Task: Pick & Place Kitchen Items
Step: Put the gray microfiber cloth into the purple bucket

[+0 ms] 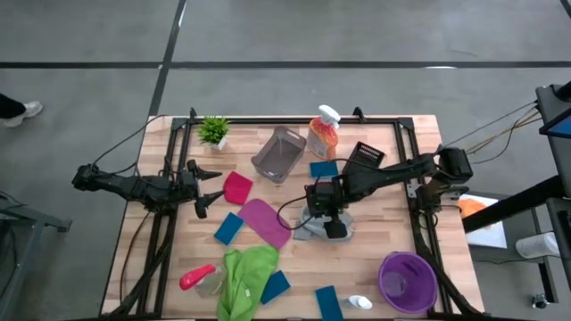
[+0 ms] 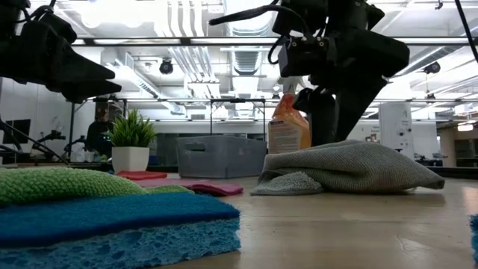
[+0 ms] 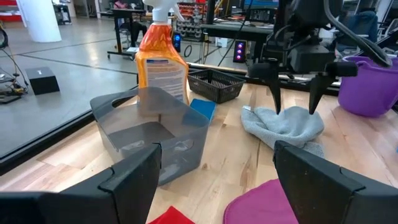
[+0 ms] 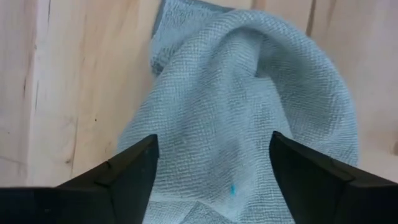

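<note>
Grey woven microfibre cloth (image 1: 314,228) lies crumpled in a soft heap near the middle of the wooden bench (image 1: 393,241), folds rumpled, one hemmed corner spilling onto the boards. The right gripper (image 1: 328,220) hangs just above it, jaws released and spread to either side of the heap, holding nothing. At the bench's far edge stands an orange plastic spray bottle with a white trigger (image 1: 324,132); its pale label carries dark print too small to read. Beside it sit a translucent grey plastic bin (image 1: 278,153) and a small blue rectangular sponge (image 1: 324,168). The left gripper (image 1: 212,185) waits near the bench's left edge, jaws released, empty, with a magenta cloth (image 1: 264,222) close by.
</note>
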Available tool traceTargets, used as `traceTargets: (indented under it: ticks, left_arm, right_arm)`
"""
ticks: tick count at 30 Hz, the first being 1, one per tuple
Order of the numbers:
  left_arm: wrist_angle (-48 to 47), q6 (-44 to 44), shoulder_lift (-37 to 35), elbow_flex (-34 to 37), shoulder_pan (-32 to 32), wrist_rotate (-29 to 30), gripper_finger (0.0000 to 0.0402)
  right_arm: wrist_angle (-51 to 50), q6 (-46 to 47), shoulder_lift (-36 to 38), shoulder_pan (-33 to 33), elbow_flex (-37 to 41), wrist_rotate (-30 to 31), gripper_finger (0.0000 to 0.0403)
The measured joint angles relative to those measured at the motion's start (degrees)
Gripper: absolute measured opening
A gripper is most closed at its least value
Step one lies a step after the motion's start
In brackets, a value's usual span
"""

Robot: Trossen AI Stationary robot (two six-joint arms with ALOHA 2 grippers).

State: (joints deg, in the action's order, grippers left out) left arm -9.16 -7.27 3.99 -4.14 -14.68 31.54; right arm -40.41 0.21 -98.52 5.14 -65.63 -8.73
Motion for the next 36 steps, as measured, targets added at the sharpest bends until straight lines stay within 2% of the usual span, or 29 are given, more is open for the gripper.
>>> traceTargets:
  ticks: [6,19,27,36]
  left_arm:
    - [-0.1,0.0,0.0,0.0,0.0,0.0,0.0312]
    - [0.1,-0.1,0.0,0.0,0.0,1.6,0.0312]
    - [0.1,-0.2,0.0,0.0,0.0,3.9,0.0312]
    - [0.2,0.0,0.0,0.0,0.0,4.9,0.0312]
  right_arm:
    - [-0.5,0.4,-0.3,1.2,0.2,-0.2,0.0232]
    - [-0.8,2.1,-0.9,1.9,2.2,-0.1,0.0146]
    - [-0.7,2.6,-2.7,2.5,2.4,0.1,0.0028]
    - [1.5,1.6,1.8,4.0,2.4,0.3,0.0018]
